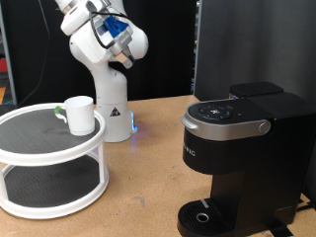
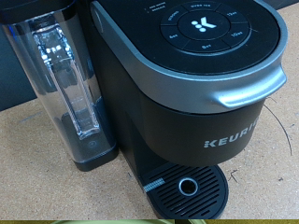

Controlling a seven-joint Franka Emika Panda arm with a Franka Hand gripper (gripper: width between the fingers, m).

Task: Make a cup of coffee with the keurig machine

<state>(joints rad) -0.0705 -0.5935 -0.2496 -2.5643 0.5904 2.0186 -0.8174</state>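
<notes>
One mug point(image 1: 78, 113) sits on the top tier of a white two-tier stand point(image 1: 51, 161), exterior view's left. Keurig point(image 1: 240, 158) stands at right, lid down, drip tray point(image 2: 190, 190) bare. Gripper seen at the top of the exterior view; holding nothing. Arm point(image 1: 102, 39) raised behind the stand.

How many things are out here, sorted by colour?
White: 3: mug, two-tier round stand, robot arm
Black: 1: Keurig machine
Total: 4
</notes>
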